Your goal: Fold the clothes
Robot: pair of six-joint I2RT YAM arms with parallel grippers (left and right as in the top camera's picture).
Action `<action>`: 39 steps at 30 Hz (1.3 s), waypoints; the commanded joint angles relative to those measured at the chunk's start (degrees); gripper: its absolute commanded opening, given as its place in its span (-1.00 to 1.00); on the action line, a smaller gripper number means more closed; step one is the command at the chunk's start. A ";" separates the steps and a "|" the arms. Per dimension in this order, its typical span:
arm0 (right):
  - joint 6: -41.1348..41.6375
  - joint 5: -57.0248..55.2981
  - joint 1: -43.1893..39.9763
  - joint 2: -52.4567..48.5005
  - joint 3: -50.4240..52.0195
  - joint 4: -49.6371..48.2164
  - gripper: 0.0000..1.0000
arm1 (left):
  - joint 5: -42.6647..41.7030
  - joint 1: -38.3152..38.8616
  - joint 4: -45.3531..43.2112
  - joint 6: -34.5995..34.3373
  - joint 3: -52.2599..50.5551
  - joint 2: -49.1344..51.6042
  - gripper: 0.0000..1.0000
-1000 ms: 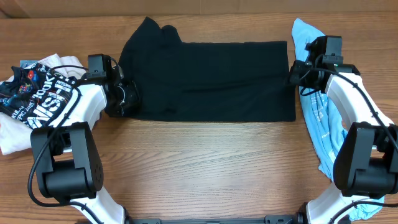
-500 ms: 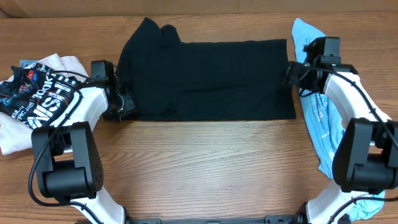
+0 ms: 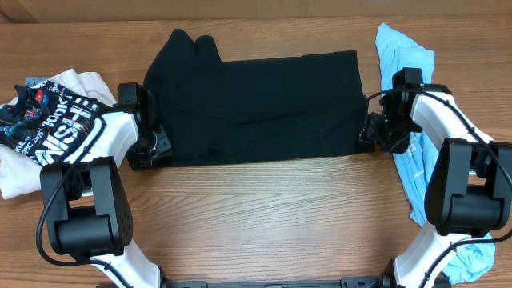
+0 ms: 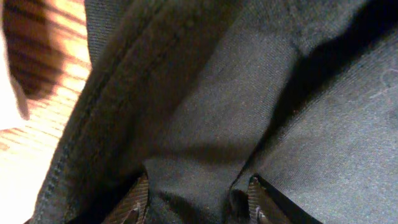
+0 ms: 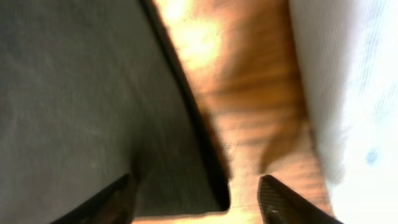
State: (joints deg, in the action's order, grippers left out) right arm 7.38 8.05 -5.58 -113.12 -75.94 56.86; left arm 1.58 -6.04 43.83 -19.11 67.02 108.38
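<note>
The large plain black fabric garment (image 3: 256,108) lies spread flat in the upper middle of the overhead frame, a long rectangle with a rumpled collar end at its upper left. Against a second ago, its right edge has drawn leftward, off the light blue garment (image 3: 404,48), and the collar end has slid left too.

The right gripper (image 3: 370,132) has let go of the upper part of that right edge and dropped to the lower right corner. Its jaws now stand wide, straddling the hem with nothing pinched. This looks like a re-grip to pull the garment straight.

The left gripper (image 3: 154,148) sits at the lower left corner. Its jaws are partway apart with a ridge of black cloth between them, and I cannot tell whether they clamp it.

The black shirt printed with white lettering (image 3: 48,120) lies at the far left on the wooden table (image 3: 264,216).
</note>
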 commanded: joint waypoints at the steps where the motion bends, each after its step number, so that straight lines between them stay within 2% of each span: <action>1: -0.39 2.56 -0.11 -1.03 -0.17 1.38 -0.11 | 2.03 -0.48 1.42 0.72 -0.98 0.09 0.14; 2: -0.39 2.56 -0.11 -1.03 -0.17 1.27 -0.14 | 2.03 -0.48 1.97 0.72 -0.98 0.09 0.16; 3: -0.39 2.56 -0.11 -1.03 -0.17 1.22 -0.33 | 2.03 -0.48 2.54 0.74 -0.98 0.09 0.17; 4: -0.39 2.56 -0.11 -1.03 -0.17 1.42 -0.68 | 2.01 -0.48 3.02 0.96 -0.98 0.09 0.17; 5: -0.39 2.56 -0.11 -1.03 -0.17 1.66 -0.89 | 2.01 -0.48 3.37 1.14 -0.98 0.09 0.17; 6: -0.39 2.49 -0.11 -1.03 -0.17 2.25 -0.92 | 2.03 -0.48 3.78 1.14 -0.98 0.09 0.17; 9: 0.22 0.17 -0.13 -1.03 -0.17 2.93 -0.92 | 2.08 -0.48 4.72 1.62 -0.98 0.09 0.15; 11: 3.80 -4.72 -0.17 -1.03 -0.17 5.53 -0.92 | 2.45 -0.48 5.77 2.43 -0.98 0.09 0.12; 12: 7.39 -9.42 -0.17 -1.03 -0.17 8.48 -0.92 | 4.63 -0.48 7.26 2.64 -0.98 0.09 -0.01; 13: 10.93 -13.70 -0.17 -1.03 -0.17 10.99 -0.92 | 7.43 -0.48 9.16 2.62 -0.98 0.09 -0.25; 14: 12.79 -15.72 -0.17 -1.03 -0.17 12.44 -0.92 | 8.72 -0.48 10.36 2.58 -0.98 0.09 -0.39; 18: 15.43 -18.69 -0.17 -1.01 -0.15 18.34 -0.92 | 10.60 -0.90 15.13 1.09 -0.98 0.09 -0.41; 20: 15.45 -18.51 -0.17 -1.01 0.13 19.61 -0.92 | 10.60 -1.70 17.38 0.98 -0.98 0.09 -0.55; 26: 15.45 -17.53 -0.17 0.31 6.82 17.22 -0.92 | 9.84 -4.55 18.25 0.66 -0.96 0.07 -0.62; 32: 15.65 -15.76 -0.17 5.22 7.41 16.04 -0.92 | 5.81 -6.01 17.18 2.47 0.44 -0.61 -0.73; 35: 15.58 -15.78 -0.17 9.97 7.41 15.58 -0.69 | 2.99 -5.95 17.35 5.01 2.23 -2.73 -0.77; 36: 15.45 -15.76 -0.17 11.69 7.41 15.43 -0.45 | 0.81 -5.95 17.16 6.71 2.84 -4.04 -0.80; 37: 15.39 -15.76 -0.17 12.44 7.41 15.39 -0.30 | -0.59 -5.95 16.94 8.33 3.17 -4.92 -0.81; 38: 15.39 -15.76 -0.17 13.66 7.41 15.34 -0.03 | -2.51 -5.95 16.70 10.54 3.56 -6.23 -0.82; 39: 15.39 -15.78 -0.17 14.16 7.41 15.30 0.05 | -3.48 -5.95 16.44 11.89 3.74 -7.15 -0.82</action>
State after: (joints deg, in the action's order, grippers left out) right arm 22.46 -7.40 -5.58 -103.26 -68.53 72.49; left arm 4.38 -11.68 60.95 -14.20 67.96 106.67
